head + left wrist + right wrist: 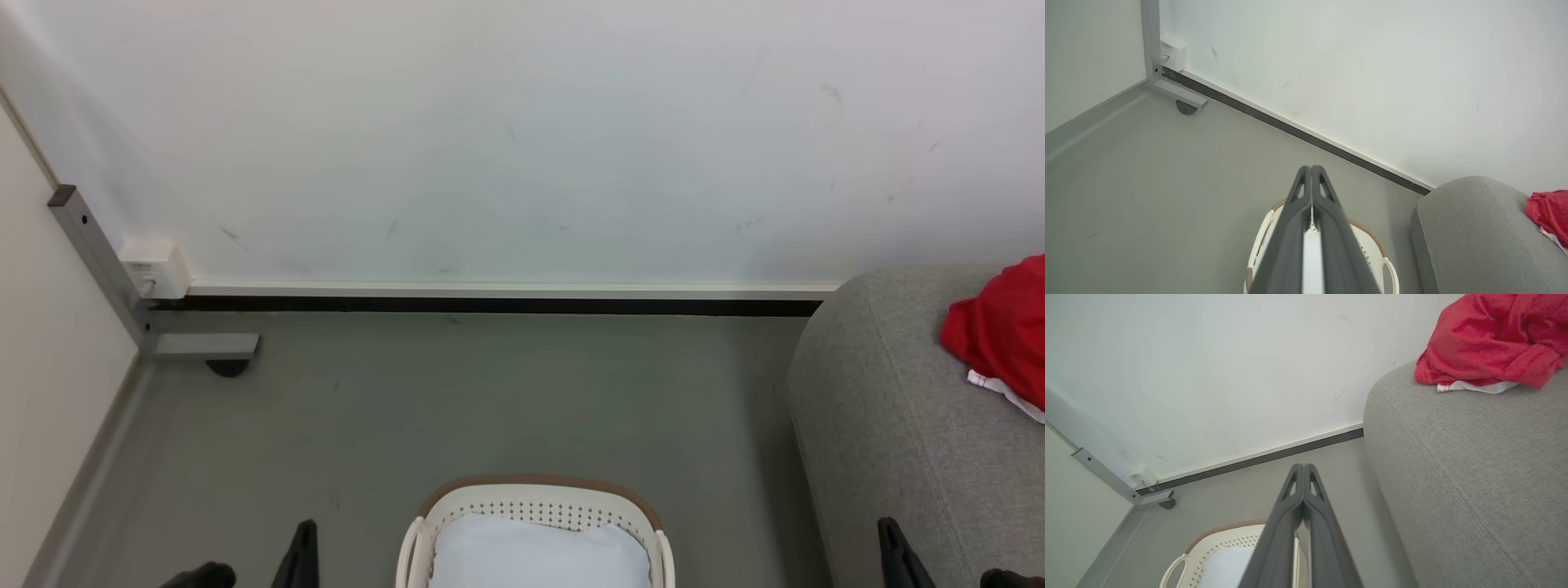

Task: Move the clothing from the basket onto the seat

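The bright red soft garment with a white hem (1486,343) is seen lying in a crumpled heap on the large light grey upholstered sofa (890,425), near its rounded end and close to the white wall (522,122). It rests fully on the fabric surface, and no part of it is seen hanging over the edge. The small oval cream-white perforated plastic basket with a brown rim (539,490) stands on the grey floor (490,408), beside the sofa and apart from it. Inside the basket a pale blue-white cloth (539,555) is seen, but no red fabric can be found there.

The left gripper (1311,169) is held to the left of the basket with its two dark fingers pressed together, and nothing is pinched between them. The right gripper (1303,467) is held between the basket and the sofa, also with its fingers pressed together and with nothing in them.

From this it is judged that the task is practically completed: the clothing is already out of the basket and is placed on the seat, well apart from both grippers. Nothing of the task seems to be left, except perhaps that the arms are brought to rest. The pale cloth is not counted as the clothing, so it is expected to be left in the basket.
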You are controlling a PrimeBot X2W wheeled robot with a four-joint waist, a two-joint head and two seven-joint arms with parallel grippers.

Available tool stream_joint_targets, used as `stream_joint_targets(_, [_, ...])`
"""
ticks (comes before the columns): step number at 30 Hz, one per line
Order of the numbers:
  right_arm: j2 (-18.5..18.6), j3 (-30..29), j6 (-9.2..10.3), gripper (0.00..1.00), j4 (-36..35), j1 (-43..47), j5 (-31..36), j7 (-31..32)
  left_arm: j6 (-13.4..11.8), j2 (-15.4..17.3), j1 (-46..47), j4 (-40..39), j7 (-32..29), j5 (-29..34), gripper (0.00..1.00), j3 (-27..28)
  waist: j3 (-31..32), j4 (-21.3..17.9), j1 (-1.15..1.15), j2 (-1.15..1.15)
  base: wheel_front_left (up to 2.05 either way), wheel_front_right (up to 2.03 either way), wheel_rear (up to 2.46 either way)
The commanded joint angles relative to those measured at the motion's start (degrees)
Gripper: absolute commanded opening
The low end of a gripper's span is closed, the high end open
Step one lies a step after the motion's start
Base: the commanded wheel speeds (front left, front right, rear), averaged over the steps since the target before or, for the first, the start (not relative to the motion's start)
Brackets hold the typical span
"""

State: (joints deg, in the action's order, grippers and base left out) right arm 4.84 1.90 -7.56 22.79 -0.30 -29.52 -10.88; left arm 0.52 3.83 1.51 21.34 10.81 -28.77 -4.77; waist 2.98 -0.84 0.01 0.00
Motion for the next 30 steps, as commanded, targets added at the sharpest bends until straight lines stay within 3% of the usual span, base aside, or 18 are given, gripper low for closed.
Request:
stream_joint_targets(1, [0.0,-0.5,0.02,0.00,-1.3,-1.9,-2.3,0.5,0.3,0.1,1.6,-1.3,-0.5,-2.3,0.00,0.6,0.0,0.0,0.00,0.00,0.00,0.00,0.00])
stream_joint_targets(30, [-0.6,-3.5,0.05,0.00,-4.2,-3.6,-25.1,6.8,2.9,-0.3,2.9,-3.7,-6.8,-25.4,0.00,4.6,-0.9,0.2,0.00,0.00,0.00,0.00,0.00])
